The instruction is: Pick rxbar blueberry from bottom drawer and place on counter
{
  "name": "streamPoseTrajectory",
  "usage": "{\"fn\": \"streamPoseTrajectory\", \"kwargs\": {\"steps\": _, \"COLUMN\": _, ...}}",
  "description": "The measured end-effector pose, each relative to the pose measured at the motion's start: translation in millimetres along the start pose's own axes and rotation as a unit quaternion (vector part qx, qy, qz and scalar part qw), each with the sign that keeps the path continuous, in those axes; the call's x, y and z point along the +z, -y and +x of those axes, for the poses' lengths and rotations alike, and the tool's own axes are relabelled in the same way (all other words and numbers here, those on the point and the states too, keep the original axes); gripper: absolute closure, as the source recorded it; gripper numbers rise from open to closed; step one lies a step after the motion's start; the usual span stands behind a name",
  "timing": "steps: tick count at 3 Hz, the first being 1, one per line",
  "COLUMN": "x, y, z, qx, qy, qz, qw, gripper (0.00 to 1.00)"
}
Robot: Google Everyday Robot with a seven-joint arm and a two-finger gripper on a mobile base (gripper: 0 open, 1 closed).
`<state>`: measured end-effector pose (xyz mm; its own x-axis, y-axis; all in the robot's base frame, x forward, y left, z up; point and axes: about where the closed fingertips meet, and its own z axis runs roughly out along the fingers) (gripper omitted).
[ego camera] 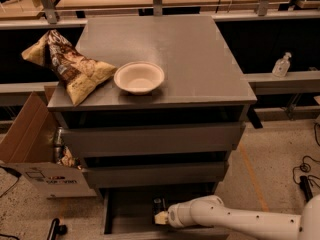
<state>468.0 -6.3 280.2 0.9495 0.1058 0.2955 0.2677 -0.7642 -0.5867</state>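
Claw (160,210) inside bottom drawer (129,209), centre; bare floor leftward; grip state unclear.

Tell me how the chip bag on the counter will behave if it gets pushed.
The chip bag looks puffed and crinkled, so it is probably light and yielding rather than stiff. It overhangs the counter's left edge, so a nudge leftward could well tip it off. The gripper is down in the bottom drawer, far from it.

We see a bowl (139,77) on the counter (200,59), with a chip bag (70,70) just left of it. Our gripper (160,211) is inside the bottom drawer (129,210). A box (30,151) stands to the left.
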Motion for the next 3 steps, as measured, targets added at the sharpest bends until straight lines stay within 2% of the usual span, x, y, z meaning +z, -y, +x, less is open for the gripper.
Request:
{"fn": "streamPoseTrajectory", "kwargs": {"steps": 1, "x": -35.2, "y": 32.9, "z": -1.0, "qx": -0.030, "qy": 0.003, "qz": 0.038, "qw": 0.9988, "gripper": 1.00}}
{"fn": "streamPoseTrajectory", "kwargs": {"steps": 2, "x": -49.0, "y": 40.2, "z": -6.8, "qx": -0.073, "qy": 0.009, "qz": 0.050, "qw": 0.9961, "gripper": 1.00}}
{"fn": "streamPoseTrajectory", "kwargs": {"steps": 3, "x": -48.5, "y": 40.4, "z": -6.8, "qx": -0.074, "qy": 0.010, "qz": 0.050, "qw": 0.9960, "gripper": 1.00}}
